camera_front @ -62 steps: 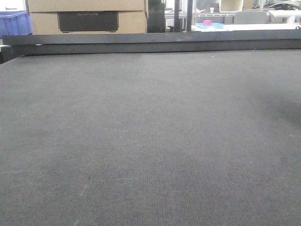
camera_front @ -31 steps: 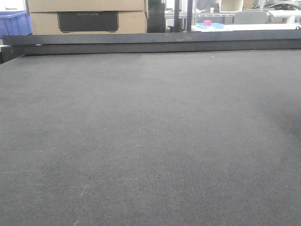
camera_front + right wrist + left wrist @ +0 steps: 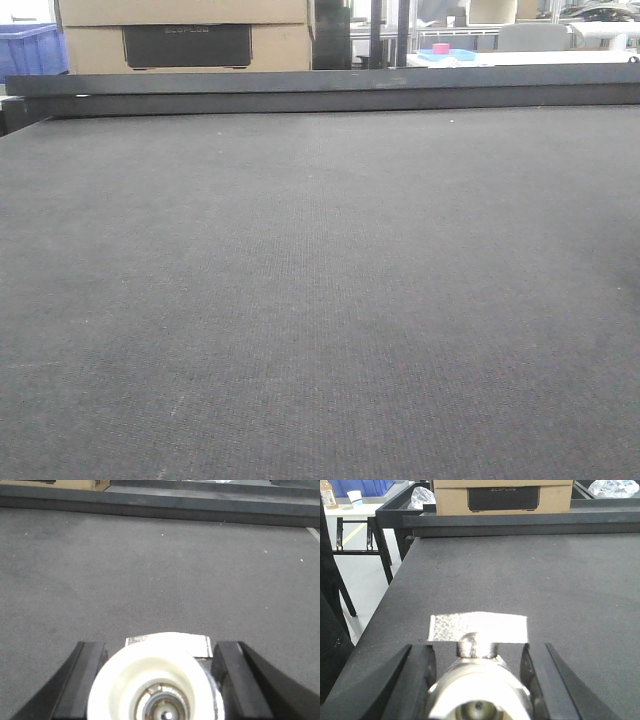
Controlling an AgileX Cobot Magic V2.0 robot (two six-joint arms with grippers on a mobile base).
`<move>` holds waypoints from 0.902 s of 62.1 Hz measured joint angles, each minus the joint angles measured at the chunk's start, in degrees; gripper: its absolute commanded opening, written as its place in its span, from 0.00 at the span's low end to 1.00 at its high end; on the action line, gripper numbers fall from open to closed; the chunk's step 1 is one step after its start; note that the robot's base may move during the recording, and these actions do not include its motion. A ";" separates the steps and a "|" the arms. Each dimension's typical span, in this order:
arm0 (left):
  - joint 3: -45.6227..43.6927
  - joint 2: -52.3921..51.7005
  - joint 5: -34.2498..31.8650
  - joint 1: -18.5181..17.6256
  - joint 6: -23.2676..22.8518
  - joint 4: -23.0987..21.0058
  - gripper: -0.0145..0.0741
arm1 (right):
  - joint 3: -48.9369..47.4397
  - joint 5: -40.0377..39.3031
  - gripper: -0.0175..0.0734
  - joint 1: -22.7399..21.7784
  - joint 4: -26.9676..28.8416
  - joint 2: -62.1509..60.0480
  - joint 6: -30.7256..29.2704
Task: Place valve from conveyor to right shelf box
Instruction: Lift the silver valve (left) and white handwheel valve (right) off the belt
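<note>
Count for you: two grippers, two valves, one conveyor (image 3: 320, 300).

Your left gripper (image 3: 479, 649) is closed down to the width of a steel valve (image 3: 477, 692); its two black fingers (image 3: 415, 675) press against either side of the round body; the valve's one flat silver handle (image 3: 477, 628) sticks out past the fingertips, lying crosswise above the belt. This gripper sits near the belt's left edge, with pale floor showing beyond it.

Your right gripper (image 3: 159, 646) is closed in the same way on a white-capped valve (image 3: 150, 677); one finger flanks each side of the round white cap, which faces the camera; one silver handle (image 3: 200, 645) shows just behind the cap.

(From the wrist views you cannot tell whether either valve touches the belt or hangs just above it.)

In the front view, dark grey woven belt fills nearly the whole frame, running back to one dark rail (image 3: 320, 90) at its far edge. Beyond the rail you have two cardboard boxes (image 3: 185, 45), stacked, the lower with a dark panel; one blue bin (image 3: 30, 50) at far left; one pink object (image 3: 441, 48) sitting on one blue tray (image 3: 462, 55) at upper right.
</note>
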 measured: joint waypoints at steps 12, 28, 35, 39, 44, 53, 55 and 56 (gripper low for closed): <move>0.00 -0.09 0.00 0.00 0.00 0.00 0.04 | 0.00 0.00 0.01 0.00 0.00 0.00 0.00; 0.00 -0.09 0.00 0.00 0.00 0.00 0.04 | 0.00 0.00 0.01 0.00 0.00 0.00 0.00; 0.00 -0.09 0.00 0.00 0.00 0.00 0.04 | 0.00 0.00 0.01 0.00 0.00 0.00 0.00; 0.00 -0.09 0.00 0.00 0.00 0.00 0.04 | 0.00 0.00 0.01 0.00 0.00 0.00 0.00; 0.00 -0.09 0.00 0.00 0.00 0.00 0.04 | 0.00 0.00 0.01 0.00 0.00 0.00 0.00; 0.00 -0.09 0.00 0.00 0.00 0.00 0.04 | 0.00 0.00 0.01 0.00 0.00 0.00 0.00; 0.00 -0.09 0.00 0.00 0.00 0.00 0.04 | 0.00 0.00 0.01 0.00 0.00 0.00 0.00; 0.00 -0.09 0.00 0.00 0.00 0.00 0.04 | 0.00 0.00 0.01 0.00 0.00 0.00 0.00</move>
